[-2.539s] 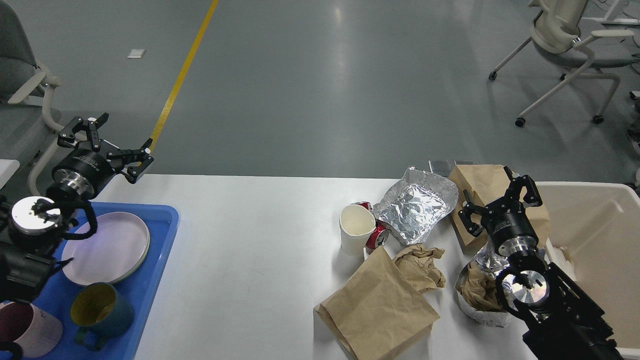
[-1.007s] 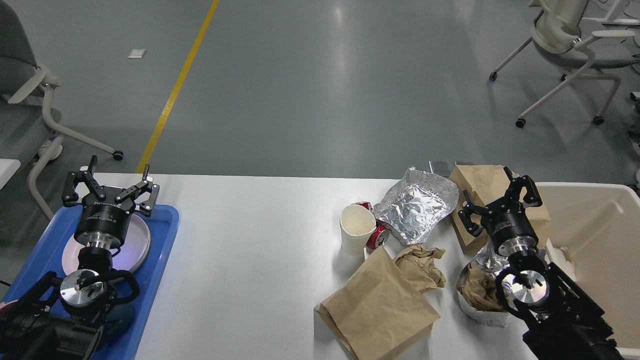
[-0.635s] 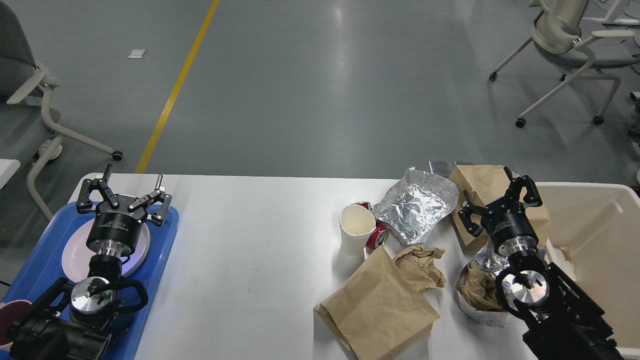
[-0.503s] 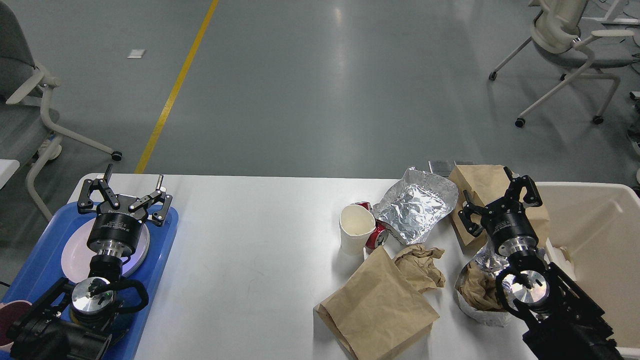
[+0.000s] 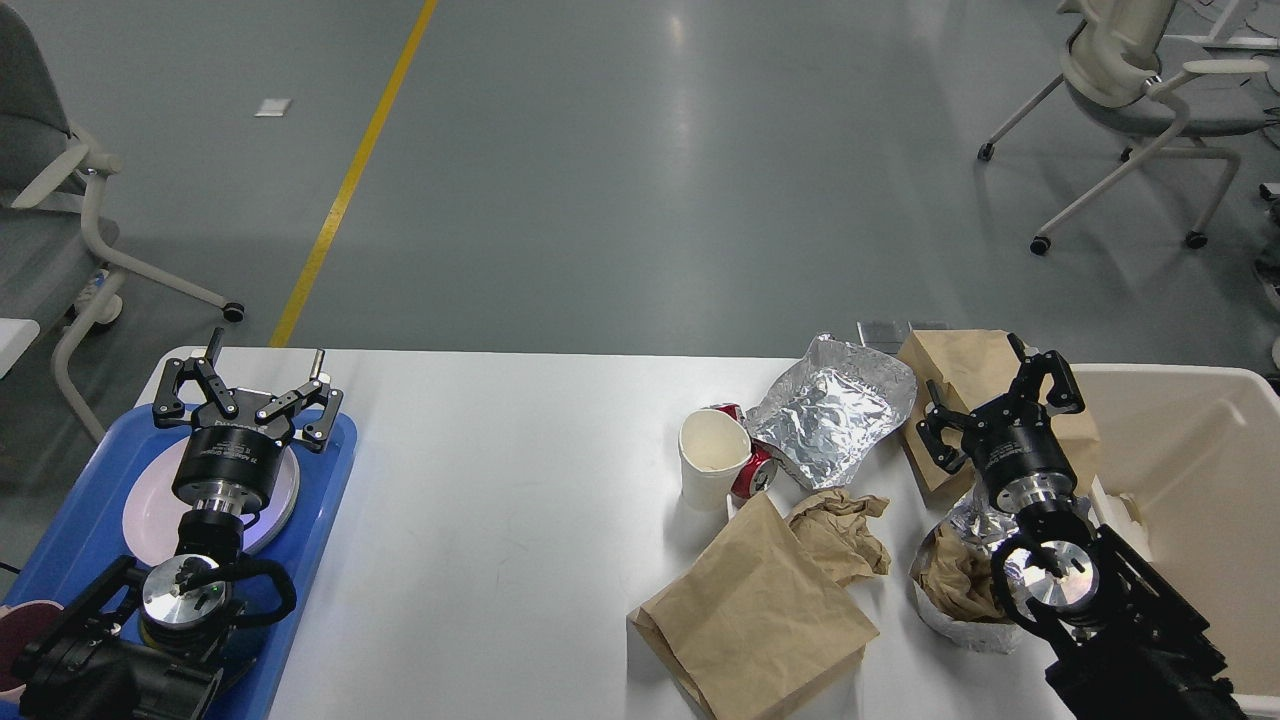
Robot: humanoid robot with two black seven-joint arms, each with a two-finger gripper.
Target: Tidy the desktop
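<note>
**Dishes in the tray, rubbish left on the desktop**

The desktop (image 5: 500, 480) filled the lower frame. At lower left, a plate (image 5: 145, 510) lay in the blue tray (image 5: 335, 450), so that part looked done. At centre right a paper cup (image 5: 712, 465), red can (image 5: 755, 470), foil sheet (image 5: 830, 405) and brown bags (image 5: 760, 610) remained, beside the cream bin (image 5: 1200, 470). The left gripper (image 5: 248, 392) and right gripper (image 5: 1000, 410) both hovered with jaws spread wide, holding nothing.

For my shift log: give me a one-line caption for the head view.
Both hands open and empty: left hand over the blue tray, right hand above paper-and-foil litter on the white desktop.
</note>
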